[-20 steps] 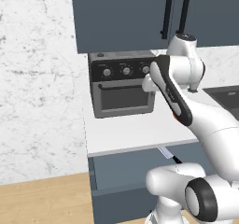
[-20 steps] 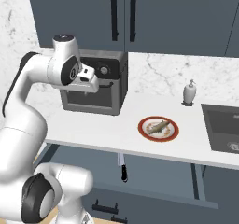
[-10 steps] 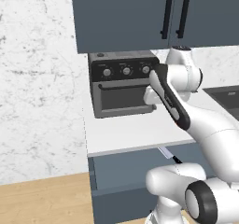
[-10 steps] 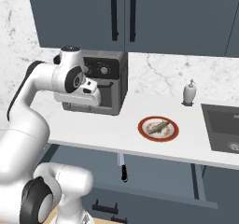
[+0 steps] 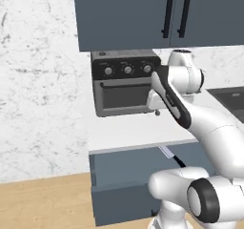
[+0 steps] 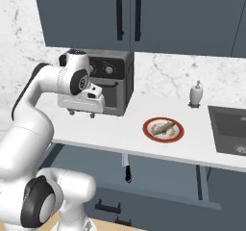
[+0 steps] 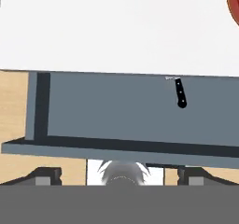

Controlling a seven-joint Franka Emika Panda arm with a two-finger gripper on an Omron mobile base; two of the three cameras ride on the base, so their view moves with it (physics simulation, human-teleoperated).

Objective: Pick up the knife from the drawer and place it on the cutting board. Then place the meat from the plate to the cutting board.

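End effector (image 6: 82, 112) hangs released over the open drawer, its jaws spread wide with nothing between them, well forward of the toaster oven (image 6: 113, 80). In the hand view the two dark finger tips (image 7: 46, 173) stand far apart at the bottom edge. The knife (image 7: 180, 94) lies well below the end effector and off to one side, on the floor of the open drawer (image 7: 112, 111). Its black handle points out toward the drawer front, and its blade runs back to the desk's edge, where the tip seems to slip under the overhang. That overhang looks like the main hazard. A straight drop onto the knife could bring the hand against the desk's lip, and a grasp taken too far up the blade would probably jam there. The handle is slim and lies flat on the drawer floor, so jaws that close a little high or off its line may pinch air or flick it sideways. Jaws driven too low could press into the floor. A wide swing down and around risks brushing the oven, which sits well back from the end effector. Farther to the side, the plate (image 6: 178, 130) with the meat (image 6: 162, 127) is near enough to be clipped by a careless sweep over the desk.
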